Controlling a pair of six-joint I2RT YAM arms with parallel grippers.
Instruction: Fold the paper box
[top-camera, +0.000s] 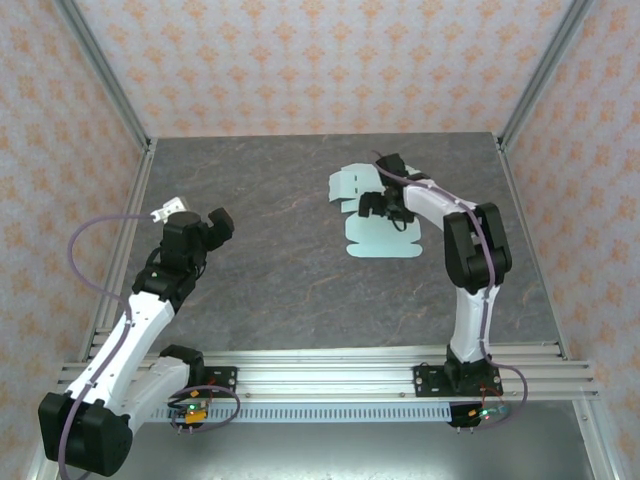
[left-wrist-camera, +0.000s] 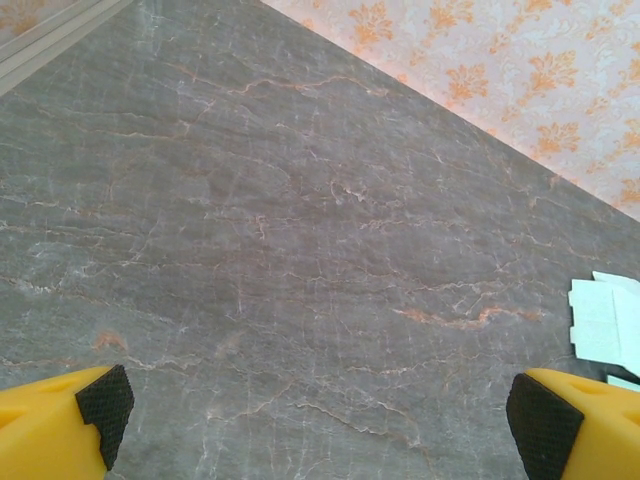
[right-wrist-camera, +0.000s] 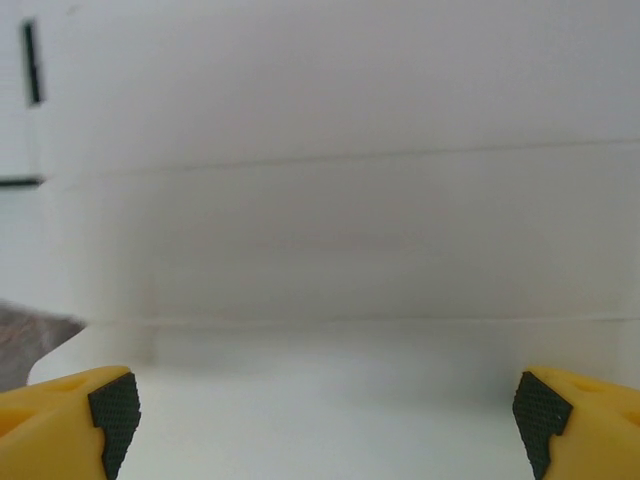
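The paper box (top-camera: 385, 238) is a pale mint-blue die-cut sheet lying mostly flat on the right half of the table, with its far-left flap (top-camera: 352, 184) curling upward. My right gripper (top-camera: 378, 207) hovers low over the sheet's middle with its jaws wide open. In the right wrist view the sheet (right-wrist-camera: 340, 230) spans the gap of the right gripper (right-wrist-camera: 328, 420), creases running across it. My left gripper (top-camera: 214, 226) is open over bare table at the left, far from the sheet. An edge of the paper box (left-wrist-camera: 605, 318) shows beyond the open left gripper (left-wrist-camera: 325, 420).
The table (top-camera: 280, 270) is dark grey marbled stone. Aluminium frame posts (top-camera: 110, 85) stand at its corners, with patterned walls behind them. A rail (top-camera: 330, 372) runs along the near edge by the arm bases. A small white piece (top-camera: 172, 210) sits beside the left wrist.
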